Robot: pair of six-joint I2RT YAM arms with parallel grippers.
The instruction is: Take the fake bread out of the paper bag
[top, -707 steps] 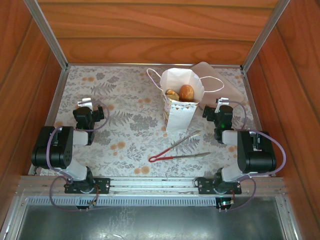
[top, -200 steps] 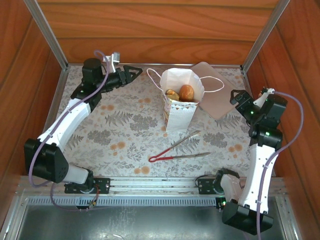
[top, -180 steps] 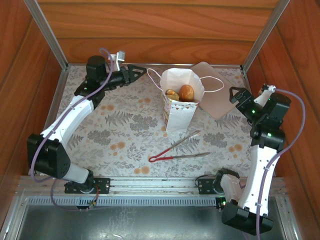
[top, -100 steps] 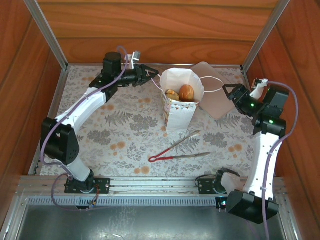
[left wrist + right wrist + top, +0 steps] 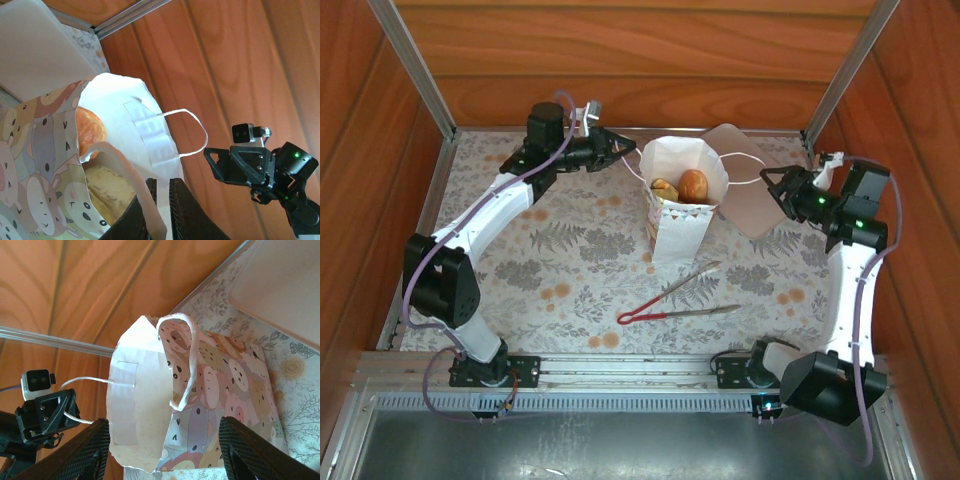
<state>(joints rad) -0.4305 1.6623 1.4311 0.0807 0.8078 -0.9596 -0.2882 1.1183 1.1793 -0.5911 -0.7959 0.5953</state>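
The white paper bag (image 5: 678, 218) stands upright at the table's middle back with its mouth open. Fake bread shows inside it: a round golden roll (image 5: 693, 184) and a paler loaf (image 5: 665, 189). In the left wrist view the roll (image 5: 90, 131) and the loaf (image 5: 112, 190) sit inside the bag (image 5: 45, 150). My left gripper (image 5: 626, 151) is at the bag's left rim, and its jaws (image 5: 162, 205) are shut on the left cord handle (image 5: 120, 160). My right gripper (image 5: 772, 186) is open just right of the bag. The right handle loop (image 5: 184, 365) hangs between its fingers (image 5: 252, 450), untouched.
A beige tray (image 5: 748, 212) lies flat behind and to the right of the bag, under my right gripper. Red-handled tongs (image 5: 670, 300) lie on the floral cloth in front of the bag. Wooden walls close in the back and both sides.
The left gripper reached the bag's left handle and closed on it. The right gripper moved up toward the right handle, and its jaws narrowed somewhat.
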